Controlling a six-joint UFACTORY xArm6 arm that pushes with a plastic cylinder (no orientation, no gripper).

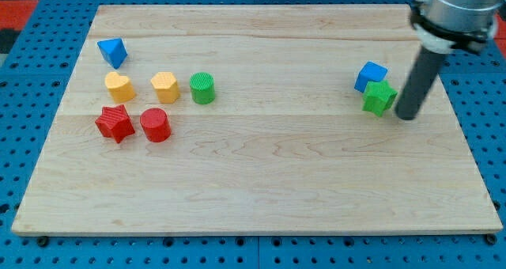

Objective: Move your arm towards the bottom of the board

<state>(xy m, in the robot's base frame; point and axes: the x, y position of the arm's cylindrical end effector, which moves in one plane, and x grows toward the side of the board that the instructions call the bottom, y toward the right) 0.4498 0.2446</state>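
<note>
My tip [406, 116] rests on the wooden board [261, 182] at the view's right, just right of a green star block [379, 97] and close to touching it. A blue cube block [370, 75] sits against the green star's upper left. At the view's left lie a blue triangular block [113, 51], a yellow heart block [118, 86], a yellow hexagon block [164, 87], a green cylinder block [202, 88], a red star block [115, 123] and a red cylinder block [155, 125].
The board lies on a blue pegboard surface [24, 142] that shows around all its edges. The arm's body [458, 12] hangs over the board's upper right corner.
</note>
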